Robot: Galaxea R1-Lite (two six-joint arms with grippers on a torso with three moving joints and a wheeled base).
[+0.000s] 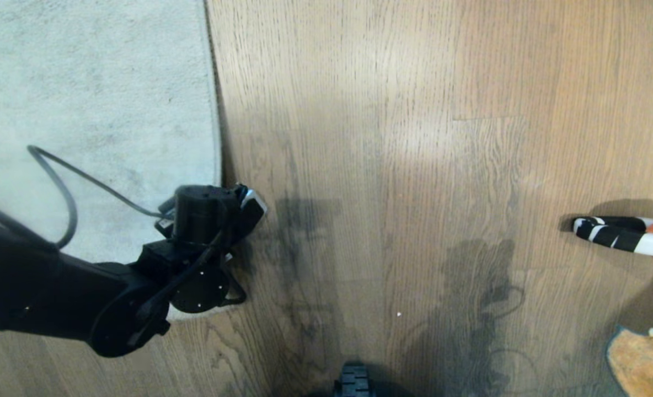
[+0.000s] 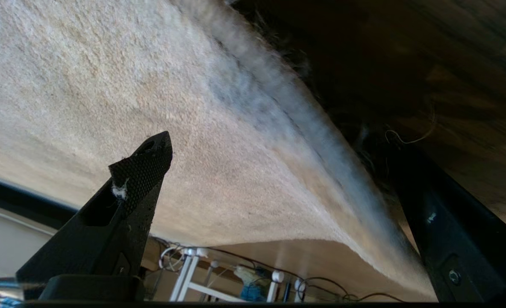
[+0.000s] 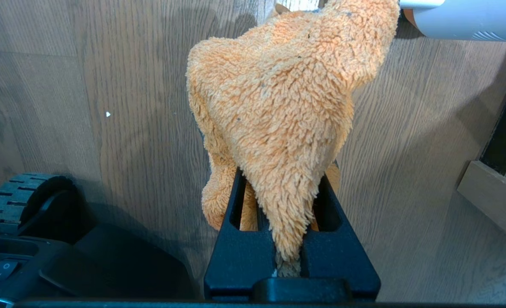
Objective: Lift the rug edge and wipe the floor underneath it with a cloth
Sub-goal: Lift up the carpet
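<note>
Your left hand (image 1: 233, 212) sits at the rug edge (image 1: 214, 127), low on the border and just short of the rug's near corner. Its jaws are spread wide with nothing in them. The left wrist view shows one black finger (image 2: 144, 164) over the pale grey pile and the other finger (image 2: 445, 222) on the far side of the border, over the dark floor, so the rug edge (image 2: 287, 111) runs between the two. A bit of white fluff clings to the finger over the pile. You cannot tell from these views whether either finger touches the rug.

The rug lies on the floor (image 1: 415, 138), brown wood-grain planks that stretch away from the rug edge to the right side of the head view. A small white speck (image 1: 399, 314) lies on the floor well apart from the rug edge.

Your right hand (image 3: 289, 256) is clamped on the cloth (image 3: 278, 111), the orange-tan fleece bunched between the two black fingers and draping out past them above the floor (image 3: 86, 85). In the head view only a corner of the cloth (image 1: 643, 361) shows, far from the rug edge.

A black-and-white striped bar (image 1: 616, 231) lies on the floor, also far from the rug edge, beyond the cloth. A black wheel (image 1: 353, 380) of the base shows near the speck.
</note>
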